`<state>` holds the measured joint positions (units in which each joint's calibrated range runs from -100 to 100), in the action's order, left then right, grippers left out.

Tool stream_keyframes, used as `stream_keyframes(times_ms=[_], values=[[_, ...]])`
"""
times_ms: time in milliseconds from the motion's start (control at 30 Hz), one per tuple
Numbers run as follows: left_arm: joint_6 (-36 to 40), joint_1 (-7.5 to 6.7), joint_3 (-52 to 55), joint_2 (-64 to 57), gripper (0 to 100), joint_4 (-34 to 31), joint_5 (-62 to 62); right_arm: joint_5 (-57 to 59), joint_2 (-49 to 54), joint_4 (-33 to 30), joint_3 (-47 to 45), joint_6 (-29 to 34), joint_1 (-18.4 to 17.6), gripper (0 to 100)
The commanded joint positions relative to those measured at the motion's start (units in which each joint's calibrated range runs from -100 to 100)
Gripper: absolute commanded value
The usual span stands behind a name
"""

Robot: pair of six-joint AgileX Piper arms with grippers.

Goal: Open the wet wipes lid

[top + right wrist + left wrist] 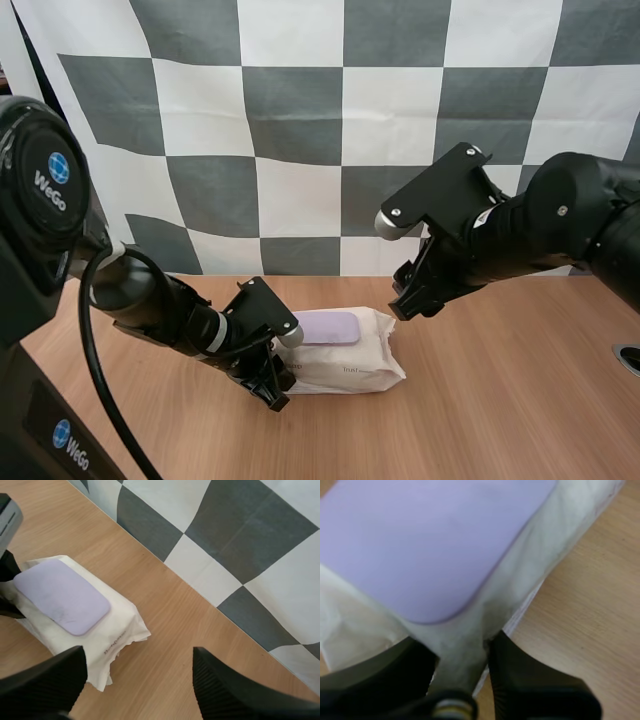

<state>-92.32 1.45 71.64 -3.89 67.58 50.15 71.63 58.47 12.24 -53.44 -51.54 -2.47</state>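
A white pack of wet wipes lies flat on the wooden table with its lavender lid closed on top. My left gripper is low at the pack's left end. In the left wrist view its fingers pinch the white wrapper just past the lid's rounded corner. My right gripper hangs in the air above and to the right of the pack, open. In the right wrist view its fingers stand wide apart, with nothing between them, over bare wood beside the pack and lid.
The wooden table runs out to the right of the pack, with a round hole at its right edge. The other arm's gripper sits at the far end of the pack in the right wrist view.
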Motion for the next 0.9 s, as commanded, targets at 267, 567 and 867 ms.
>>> stream_keyframes(times_ms=[267,567,867], values=[[-1.0,0.02,-0.2,0.0,0,0.2,12.5,7.1,-3.6,9.3,0.0,-17.6,-0.1,100],[-1.0,0.02,-0.3,0.0,0,0.2,14.3,7.1,-12.6,14.5,0.0,-31.0,-0.1,100],[-1.0,0.02,-0.3,0.0,0,0.2,14.3,6.7,-21.7,16.5,0.0,-38.6,-0.1,100]])
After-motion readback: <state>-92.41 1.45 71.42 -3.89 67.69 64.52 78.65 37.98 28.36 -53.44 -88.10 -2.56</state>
